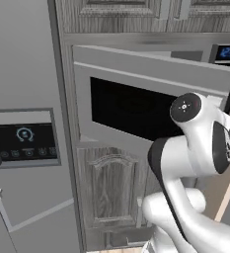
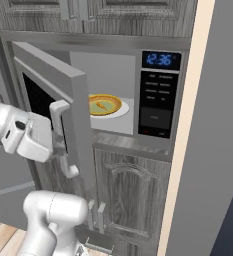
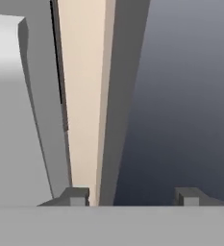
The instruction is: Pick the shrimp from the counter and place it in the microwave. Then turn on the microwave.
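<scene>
So the microwave (image 2: 113, 100) door is partly open, and the shrimp (image 2: 102, 105) sits in a yellow bowl (image 2: 105, 104) on the white plate (image 2: 123, 111) inside. The hand (image 2: 59, 131) is at the door's bar handle (image 2: 61, 137), with the shrimp off toward its 2 o'clock in the right base view, well apart. In the hand view the fingertips (image 3: 76, 196) stand apart with nothing between them.

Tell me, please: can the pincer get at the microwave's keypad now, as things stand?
Probably not directly. The pincer sits at the door handle on the outer side of the half-open microwave door, which stands between it and the keypad. It would need to go around the door first.
</scene>
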